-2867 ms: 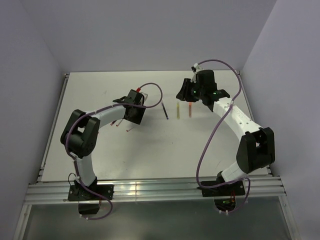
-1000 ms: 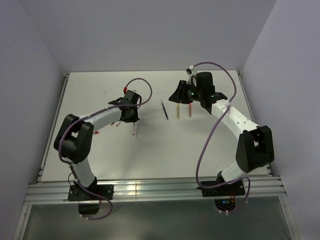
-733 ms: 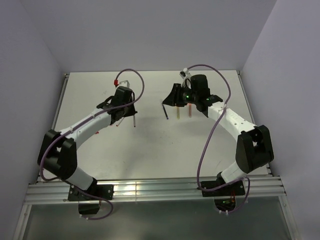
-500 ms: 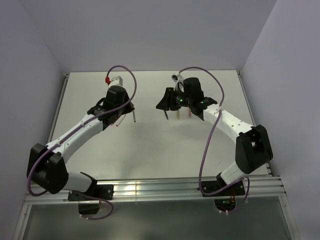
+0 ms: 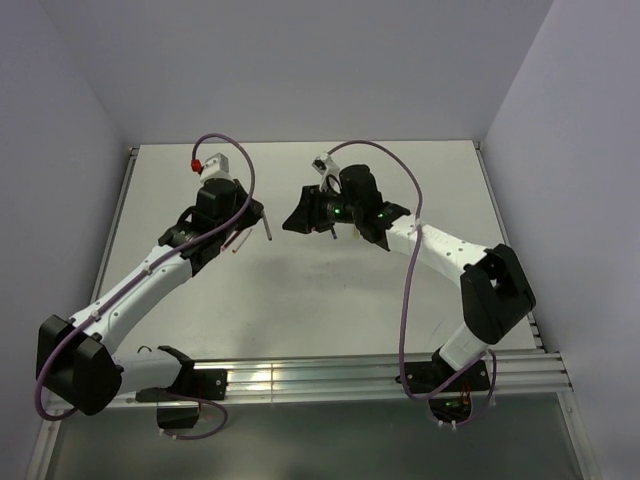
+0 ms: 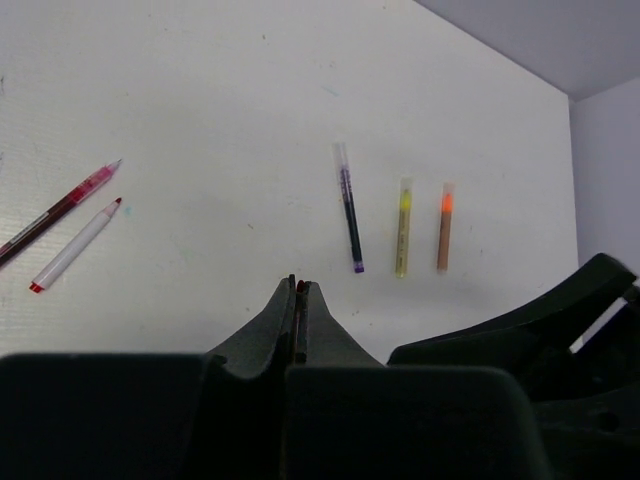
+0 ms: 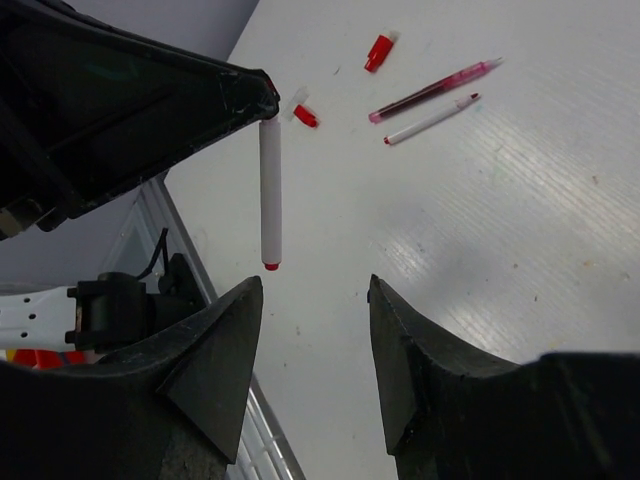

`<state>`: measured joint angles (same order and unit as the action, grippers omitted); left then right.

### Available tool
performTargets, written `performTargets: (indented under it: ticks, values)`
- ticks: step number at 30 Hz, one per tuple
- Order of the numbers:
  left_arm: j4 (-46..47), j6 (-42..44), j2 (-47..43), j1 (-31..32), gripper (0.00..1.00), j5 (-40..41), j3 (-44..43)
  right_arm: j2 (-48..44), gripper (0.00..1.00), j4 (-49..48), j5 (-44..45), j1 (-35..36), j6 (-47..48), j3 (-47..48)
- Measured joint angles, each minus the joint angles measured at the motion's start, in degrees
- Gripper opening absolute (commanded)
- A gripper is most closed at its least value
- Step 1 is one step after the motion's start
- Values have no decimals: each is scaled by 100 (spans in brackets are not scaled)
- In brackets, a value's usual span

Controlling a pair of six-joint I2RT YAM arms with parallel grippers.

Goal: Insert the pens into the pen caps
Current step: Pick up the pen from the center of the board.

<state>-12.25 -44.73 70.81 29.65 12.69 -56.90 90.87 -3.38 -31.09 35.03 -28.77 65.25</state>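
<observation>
Six pens in all: five lie on the white counter [image 6: 200, 80] and one is held. The left wrist view shows the five lying ones. A dark red translucent pen [image 6: 60, 205] and a white pen with a red tip [image 6: 75, 245] sit close together at the left. A dark purple pen [image 6: 349, 207], a yellow pen [image 6: 402, 227] and an orange pen [image 6: 443, 226] sit side by side in a row, apart from one another.

Only the right wrist view shows caps: a short red cap [image 7: 379, 50] and a second red cap [image 7: 305, 116], both lying beyond the two left-hand pens. It also shows the sixth, a white-barrelled pen [image 7: 270, 195], hanging upright over the counter with its red tip down and its top end clamped in the left jaws. The left wrist view gives only a red sliver between those jaws, which are pressed together.

The right jaws stand apart with nothing between them.

From above, the left arm [image 5: 150, 275] and the right arm [image 5: 440, 250] both reach over the middle of the counter, their jaws facing each other, near but not touching.
</observation>
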Motion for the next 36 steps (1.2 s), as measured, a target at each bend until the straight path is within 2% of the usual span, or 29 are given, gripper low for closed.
performTargets:
  ticks: [20, 29, 33, 36]
  values:
    - [282, -232, -13, 382, 0, 210, 2, 476, 53, -271, 116, 350, -317, 243]
    - [343, -304, -4, 503, 0, 273, 0, 579, 41, -306, 157, 422, -428, 308]
    - [407, -308, -4, 535, 0, 286, 2, 605, 29, -306, 164, 426, -459, 326]
    - [437, -317, -2, 549, 0, 317, 4, 634, 16, -302, 155, 433, -474, 369]
